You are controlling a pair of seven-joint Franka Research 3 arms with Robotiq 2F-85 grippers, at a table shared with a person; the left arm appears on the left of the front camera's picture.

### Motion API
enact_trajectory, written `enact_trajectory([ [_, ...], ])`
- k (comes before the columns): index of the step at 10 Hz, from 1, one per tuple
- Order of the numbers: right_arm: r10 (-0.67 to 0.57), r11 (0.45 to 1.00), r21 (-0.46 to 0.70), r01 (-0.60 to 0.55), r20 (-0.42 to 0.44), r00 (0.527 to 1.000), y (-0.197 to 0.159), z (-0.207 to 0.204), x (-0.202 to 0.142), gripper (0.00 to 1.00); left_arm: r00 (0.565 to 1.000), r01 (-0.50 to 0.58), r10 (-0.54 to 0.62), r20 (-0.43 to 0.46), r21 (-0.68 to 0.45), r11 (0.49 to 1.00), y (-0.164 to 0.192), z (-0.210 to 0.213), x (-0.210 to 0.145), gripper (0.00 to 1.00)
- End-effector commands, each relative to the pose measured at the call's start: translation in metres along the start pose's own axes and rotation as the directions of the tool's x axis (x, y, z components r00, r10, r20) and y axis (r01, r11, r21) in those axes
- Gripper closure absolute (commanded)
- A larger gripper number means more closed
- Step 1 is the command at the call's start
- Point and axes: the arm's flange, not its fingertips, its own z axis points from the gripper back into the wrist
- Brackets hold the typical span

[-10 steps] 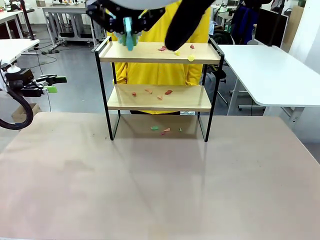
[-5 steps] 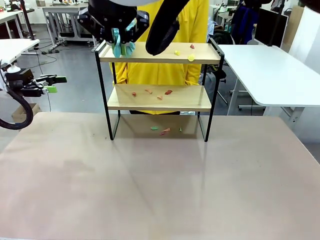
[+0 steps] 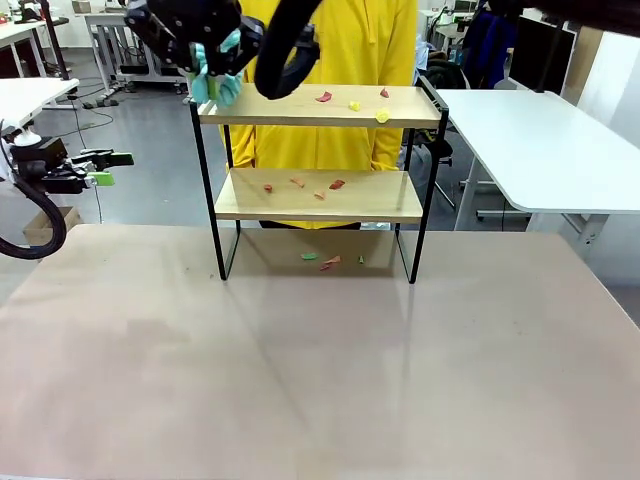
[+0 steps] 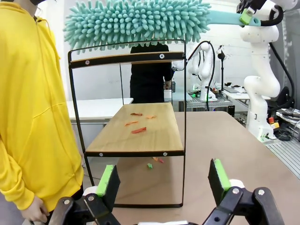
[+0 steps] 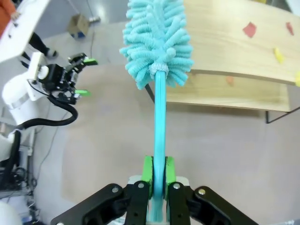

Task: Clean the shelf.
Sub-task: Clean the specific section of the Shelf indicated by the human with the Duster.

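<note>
Shelf (image 3: 300,105) runs lengthwise left-right; right gripper (image 5: 158,169) jaws clamp duster (image 5: 157,42), head at its left end; left gripper (image 4: 163,179) jaws wide.

shelf (image 3: 385,203): black frame, light wood boards. duster (image 5: 157,42): teal. scraps (image 3: 337,184): red, orange, yellow, green. desk (image 3: 320,370): plain beige. person's hoodie (image 3: 345,40): yellow. right pincer (image 5: 158,171), left pincer (image 4: 163,178): black, green pads.

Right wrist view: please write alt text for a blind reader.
The fingers of the right gripper clamp the handle of a fluffy turquoise duster, its head at one end of the light wooden top board of the black-framed shelf, bearing red and yellow scraps.
</note>
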Motion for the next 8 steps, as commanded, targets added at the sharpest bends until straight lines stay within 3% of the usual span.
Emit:
enact_trajectory([
  [1, -0.054, 0.999, -0.008, 0.054, -0.015, 0.998, 0.017, -0.003, 0.006, 0.87, 1.000, 0.014, -0.014, 0.002, 0.002, 1.000, -0.002, 0.000, 0.002, 0.00],
  [4, -0.075, 0.997, -0.025, 0.075, -0.040, 0.996, 0.006, -0.005, 0.001, 0.87, 1.000, 0.014, -0.014, 0.002, 0.002, 1.000, -0.002, 0.000, 0.002, 0.00],
  [6, -0.099, 0.994, 0.029, 0.103, -0.121, 0.988, -0.008, -0.009, 0.000, 0.87, 1.000, 0.014, -0.014, 0.002, 0.002, 1.000, -0.002, 0.000, 0.002, 0.00],
  [7, -0.039, 0.999, -0.025, 0.038, -0.042, 0.998, 0.005, -0.014, 0.001, 0.87, 1.000, 0.014, -0.014, 0.002, 0.002, 1.000, -0.002, 0.000, 0.002, 0.00],
  [8, -0.039, 0.999, -0.025, 0.038, -0.042, 0.998, 0.005, -0.014, 0.001, 0.87, 1.000, 0.014, -0.014, 0.002, 0.002, 1.000, -0.002, 0.000, 0.002, 0.00],
])
